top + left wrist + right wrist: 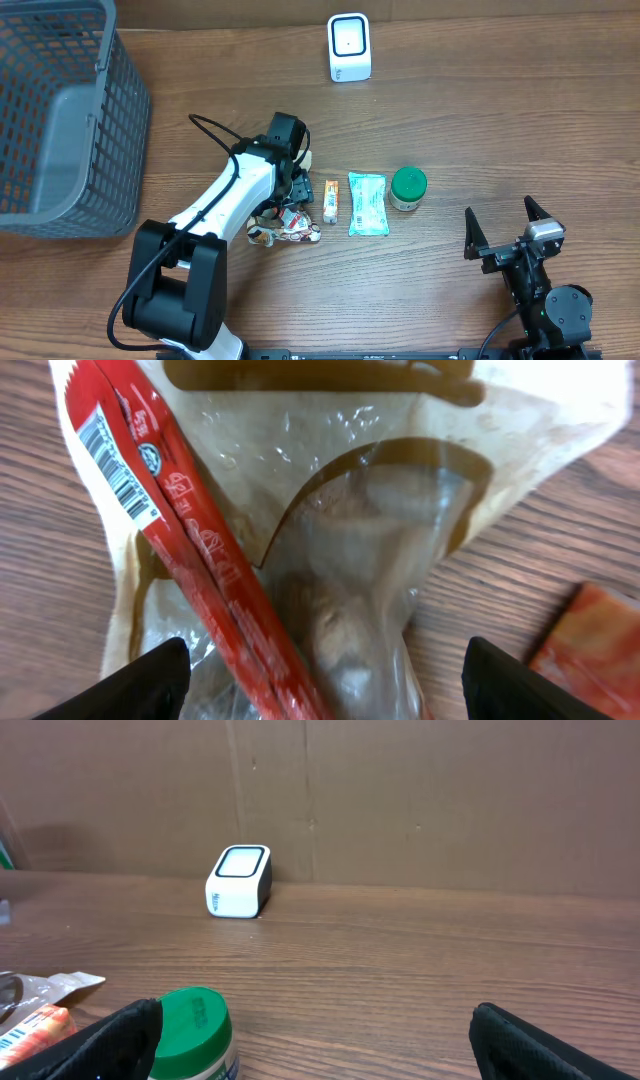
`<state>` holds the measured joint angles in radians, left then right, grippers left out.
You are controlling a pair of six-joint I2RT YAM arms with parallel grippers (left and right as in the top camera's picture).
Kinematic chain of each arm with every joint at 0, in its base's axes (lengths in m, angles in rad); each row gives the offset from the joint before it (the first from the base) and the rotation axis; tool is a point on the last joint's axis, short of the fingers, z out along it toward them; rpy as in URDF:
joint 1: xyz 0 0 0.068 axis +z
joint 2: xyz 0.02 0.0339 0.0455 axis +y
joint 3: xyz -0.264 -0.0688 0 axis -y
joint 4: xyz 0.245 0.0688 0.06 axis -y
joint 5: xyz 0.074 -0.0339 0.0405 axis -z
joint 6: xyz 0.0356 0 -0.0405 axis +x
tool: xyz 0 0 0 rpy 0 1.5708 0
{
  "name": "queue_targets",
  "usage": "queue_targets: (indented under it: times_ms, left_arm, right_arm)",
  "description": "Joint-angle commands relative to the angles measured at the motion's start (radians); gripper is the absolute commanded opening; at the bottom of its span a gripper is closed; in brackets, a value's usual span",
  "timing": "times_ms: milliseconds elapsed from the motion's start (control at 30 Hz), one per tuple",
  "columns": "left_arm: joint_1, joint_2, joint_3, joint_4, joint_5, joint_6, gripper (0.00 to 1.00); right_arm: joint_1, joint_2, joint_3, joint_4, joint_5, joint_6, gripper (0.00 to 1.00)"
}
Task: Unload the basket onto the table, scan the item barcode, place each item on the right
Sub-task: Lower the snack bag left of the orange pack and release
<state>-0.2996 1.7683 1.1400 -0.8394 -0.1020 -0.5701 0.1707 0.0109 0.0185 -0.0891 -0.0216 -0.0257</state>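
Left claw (320,682) stands open, its fingers wide apart and pointing down over the clear snack bag (330,560), which lies flat on the tabletop (500,120) and is not gripped. The bag's film looks loose and slick, so a close from here may catch only a fold. The bag could then sag or twist, turning the barcode (115,460) on its red strip away from the scanner (349,47). An orange packet (331,200) just beside it could get nudged too. The left arm reaches forward with its wrist bent down. The right claw (503,222) sits well above the table and open, well apart, facing the scanner.
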Motion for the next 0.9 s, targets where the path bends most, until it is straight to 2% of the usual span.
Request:
queue_targets:
  times_ms: [0, 200, 233, 267, 300, 333, 433, 567, 867]
  left_arm:
    - [0.000, -0.055, 0.070, -0.028, -0.013, 0.026, 0.79]
    - [0.000, -0.105, 0.135, -0.095, -0.013, 0.043, 0.79]
    - [0.000, -0.110, 0.135, -0.101, -0.013, 0.043, 0.74]
    - [0.000, -0.111, 0.135, -0.109, -0.012, 0.043, 0.58]
    - [0.000, -0.111, 0.135, -0.119, -0.012, 0.043, 0.10]
    - [0.000, -0.109, 0.134, -0.131, -0.011, 0.043, 0.04]
    - [0.000, -0.101, 0.127, -0.153, 0.001, 0.043, 0.04]
    - [-0.002, -0.088, 0.094, -0.135, 0.018, 0.055, 0.11]
    - [-0.002, -0.087, -0.043, 0.008, 0.026, 0.048, 0.10]
  right_arm:
    - [-0.003, -0.008, -0.010, 0.005, 0.004, -0.001, 1.00]
    - [-0.003, -0.008, -0.010, 0.005, 0.004, -0.001, 1.00]
    - [-0.003, -0.008, -0.010, 0.005, 0.004, -0.001, 1.00]
    - [-0.003, -0.008, -0.010, 0.005, 0.004, -0.001, 1.00]
    - [-0.003, -0.008, -0.010, 0.005, 0.004, -0.001, 1.00]
    - [-0.003, -0.008, -0.010, 0.005, 0.004, -0.001, 1.00]
    - [-0.003, -0.008, -0.010, 0.005, 0.004, -0.001, 1.00]
    - [-0.003, -0.008, -0.010, 0.005, 0.004, -0.001, 1.00]
    - [-0.003, -0.008, -0.010, 0.005, 0.004, -0.001, 1.00]
